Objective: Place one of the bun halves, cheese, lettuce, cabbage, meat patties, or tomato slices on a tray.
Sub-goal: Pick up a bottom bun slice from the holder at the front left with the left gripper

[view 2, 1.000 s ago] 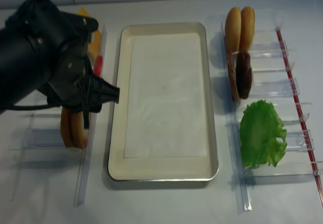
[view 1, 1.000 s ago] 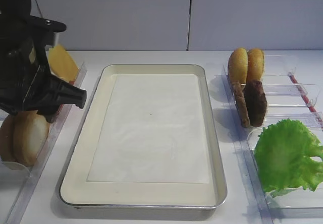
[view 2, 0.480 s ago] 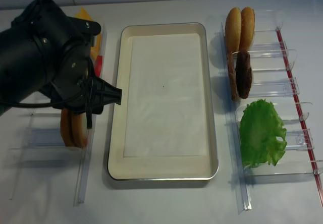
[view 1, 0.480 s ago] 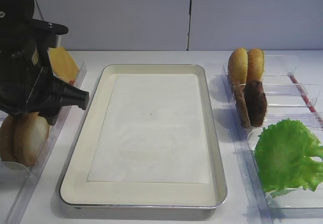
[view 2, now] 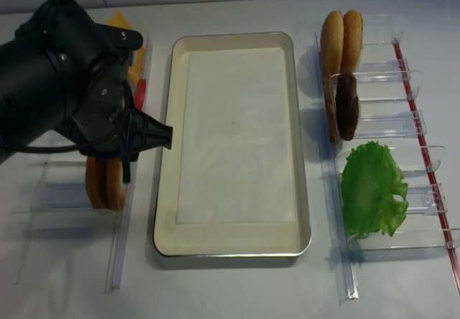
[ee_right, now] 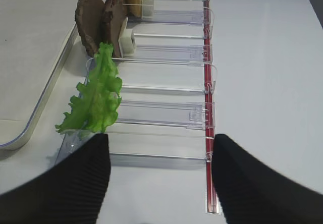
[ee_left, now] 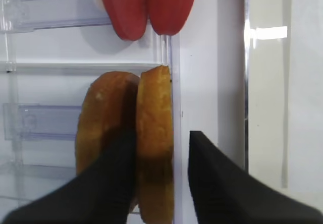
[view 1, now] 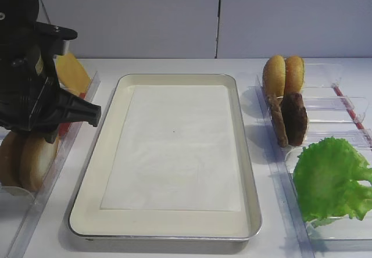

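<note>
One bun half (ee_left: 154,143) at lower left now stands between the left gripper (ee_left: 160,176) fingers, which just closed in; tray (view 1: 110,124) still bare, so lifting is still to come.

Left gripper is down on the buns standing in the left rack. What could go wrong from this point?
1. In the left wrist view, the left gripper straddles the nearer bun half, which stands flush against a second bun half. One finger is wedged between them, so the neighbour may be dragged out or toppled.
2. The tomato slices stand just beyond; a tilted lift might knock them.
3. The grip would sit at the bun's edge, so it might slip before reaching the tray.
</note>
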